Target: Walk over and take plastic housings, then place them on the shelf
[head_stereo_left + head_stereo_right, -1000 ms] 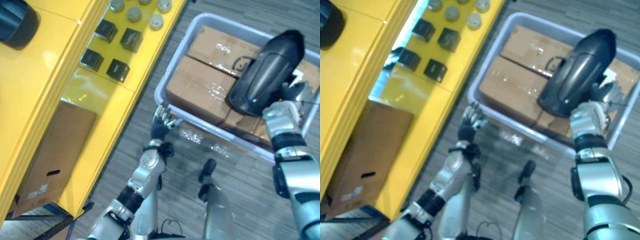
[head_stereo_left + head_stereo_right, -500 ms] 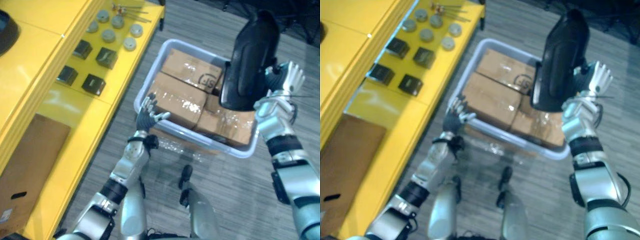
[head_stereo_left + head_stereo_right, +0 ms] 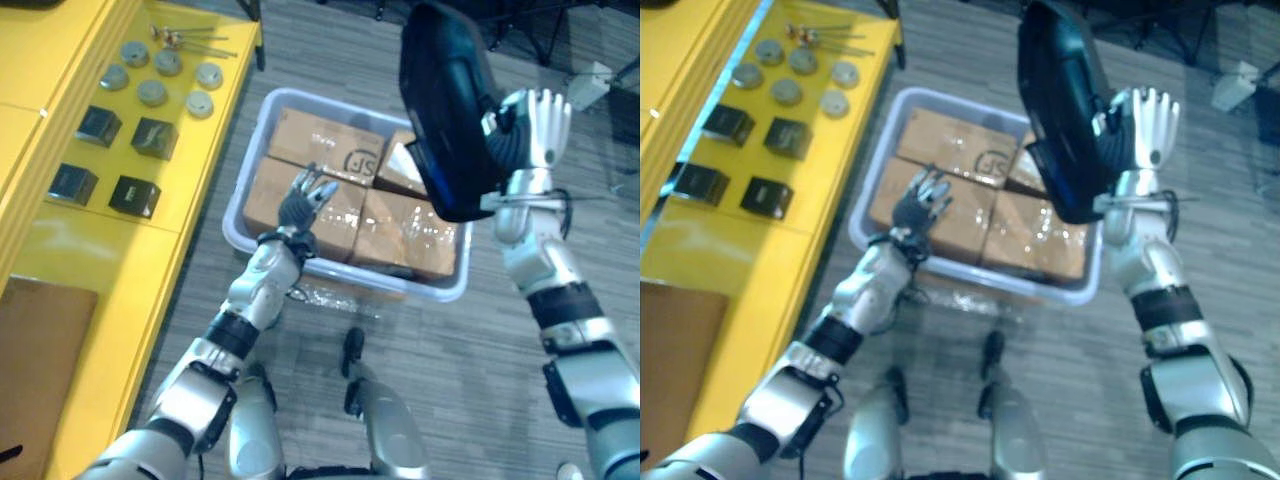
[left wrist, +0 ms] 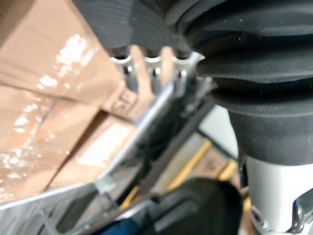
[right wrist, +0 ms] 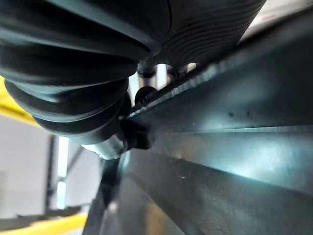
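A large black plastic housing (image 3: pixel 445 100) stands nearly upright in the air above the grey bin's (image 3: pixel 455 290) right end. My right hand (image 3: pixel 530 130) is behind it, fingers stretched up along its back and the rim pinched against the thumb. In the right wrist view the housing's glossy inner wall (image 5: pixel 220 156) lies right against the hand. My left hand (image 3: pixel 300 205) hovers open, fingers spread, over the cardboard boxes (image 3: pixel 400 235) in the bin. The yellow shelf (image 3: pixel 90 250) runs along the left.
On the shelf lie small black blocks (image 3: pixel 135 195), several grey discs (image 3: pixel 152 92) and some bolts (image 3: pixel 185 38). A brown carton (image 3: pixel 35 370) sits on its lower level. The bin stands on grey floor right beside the shelf.
The view has swung, so the shelf slid left. My right hand raised the housing higher and turned it upright. My left hand rose from the bin's rim to above the boxes.
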### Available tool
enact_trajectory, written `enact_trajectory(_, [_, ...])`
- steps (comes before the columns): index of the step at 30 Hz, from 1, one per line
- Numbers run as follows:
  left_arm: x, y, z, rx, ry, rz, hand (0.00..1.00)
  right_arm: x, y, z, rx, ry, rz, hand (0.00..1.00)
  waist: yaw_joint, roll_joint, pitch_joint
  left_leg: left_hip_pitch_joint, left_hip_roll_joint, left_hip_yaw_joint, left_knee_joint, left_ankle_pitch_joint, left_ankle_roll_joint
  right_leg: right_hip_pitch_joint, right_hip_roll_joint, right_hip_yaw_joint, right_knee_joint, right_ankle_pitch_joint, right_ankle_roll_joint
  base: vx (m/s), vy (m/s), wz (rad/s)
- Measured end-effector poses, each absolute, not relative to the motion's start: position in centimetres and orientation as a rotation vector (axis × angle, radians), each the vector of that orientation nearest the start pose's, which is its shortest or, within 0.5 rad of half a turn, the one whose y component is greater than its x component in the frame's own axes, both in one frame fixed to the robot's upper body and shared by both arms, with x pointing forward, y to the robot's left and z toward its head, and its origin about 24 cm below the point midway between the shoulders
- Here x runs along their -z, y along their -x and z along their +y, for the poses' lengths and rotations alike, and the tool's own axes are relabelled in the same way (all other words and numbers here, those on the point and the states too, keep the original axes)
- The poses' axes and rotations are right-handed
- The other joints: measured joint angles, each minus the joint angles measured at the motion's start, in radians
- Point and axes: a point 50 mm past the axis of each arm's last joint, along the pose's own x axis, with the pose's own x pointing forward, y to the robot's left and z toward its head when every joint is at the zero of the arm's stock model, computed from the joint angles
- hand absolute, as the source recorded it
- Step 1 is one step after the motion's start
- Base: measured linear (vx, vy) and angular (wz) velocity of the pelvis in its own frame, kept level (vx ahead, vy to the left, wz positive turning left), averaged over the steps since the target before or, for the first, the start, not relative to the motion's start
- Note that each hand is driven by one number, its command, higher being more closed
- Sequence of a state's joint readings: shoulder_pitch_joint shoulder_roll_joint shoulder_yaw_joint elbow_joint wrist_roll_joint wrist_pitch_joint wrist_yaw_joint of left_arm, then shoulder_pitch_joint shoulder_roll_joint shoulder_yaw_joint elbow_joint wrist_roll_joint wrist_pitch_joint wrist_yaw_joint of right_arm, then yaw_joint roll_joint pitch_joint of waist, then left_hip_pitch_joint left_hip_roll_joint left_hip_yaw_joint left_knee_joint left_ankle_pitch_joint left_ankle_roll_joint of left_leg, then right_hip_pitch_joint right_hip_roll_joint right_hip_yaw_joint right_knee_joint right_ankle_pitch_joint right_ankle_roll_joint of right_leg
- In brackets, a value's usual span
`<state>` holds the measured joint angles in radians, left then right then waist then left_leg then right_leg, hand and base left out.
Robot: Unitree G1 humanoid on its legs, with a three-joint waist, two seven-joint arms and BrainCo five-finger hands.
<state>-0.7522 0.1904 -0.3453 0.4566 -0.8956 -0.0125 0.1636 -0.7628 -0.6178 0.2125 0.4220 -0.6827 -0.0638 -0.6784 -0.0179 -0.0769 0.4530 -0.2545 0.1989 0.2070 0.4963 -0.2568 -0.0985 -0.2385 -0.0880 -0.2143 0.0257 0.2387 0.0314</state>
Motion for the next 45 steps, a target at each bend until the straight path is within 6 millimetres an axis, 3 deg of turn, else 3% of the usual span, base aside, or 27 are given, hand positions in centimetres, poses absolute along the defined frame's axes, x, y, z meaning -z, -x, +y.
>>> enact_trajectory(3, [-13.9,-36.9,7.7,0.274,0.468,-0.015,0.00,-22.1,-34.4,-21.2,0.572,1.187,-0.836,1.00,-0.002,-0.002,0.001,0.027,-0.001,0.003,-0.007,-0.002,-0.002,0.026,0.003,0.001,-0.007,-0.001,0.000,-0.02,0.054,-0.03])
enact_trajectory(11, [-11.5,-37.4,8.2,0.179,0.307,0.075,0.00,-21.9,-33.3,-19.5,0.517,1.161,-0.942,1.00,-0.014,-0.014,-0.001,0.043,0.001,0.026,-0.018,-0.004,-0.002,0.032,0.003,0.024,-0.028,0.004,0.006,-0.03,0.051,-0.07])
enact_trajectory(22, [-11.2,-38.3,7.4,0.095,0.209,0.127,0.00,-21.8,-32.9,-17.8,0.510,1.079,-1.005,1.00,-0.020,-0.041,0.003,0.043,-0.001,0.040,-0.031,-0.010,-0.006,0.026,0.005,0.031,-0.041,0.006,0.009,0.00,0.050,-0.02])
enact_trajectory(32, [-11.6,-37.6,3.9,0.215,0.383,0.125,0.00,-21.7,-32.8,-14.9,0.413,1.006,-1.072,1.00,-0.024,-0.045,0.005,0.044,-0.005,0.049,-0.032,-0.016,-0.004,0.021,0.005,0.040,-0.041,0.006,0.008,-0.02,0.037,-0.02])
enact_trajectory(45, [-13.2,-36.6,1.0,0.443,0.854,0.021,0.00,-21.0,-32.5,-12.3,0.312,0.945,-1.112,1.00,-0.026,-0.045,0.005,0.045,-0.011,0.052,-0.039,-0.015,-0.003,0.016,0.002,0.046,-0.040,0.006,0.009,-0.03,0.030,0.00])
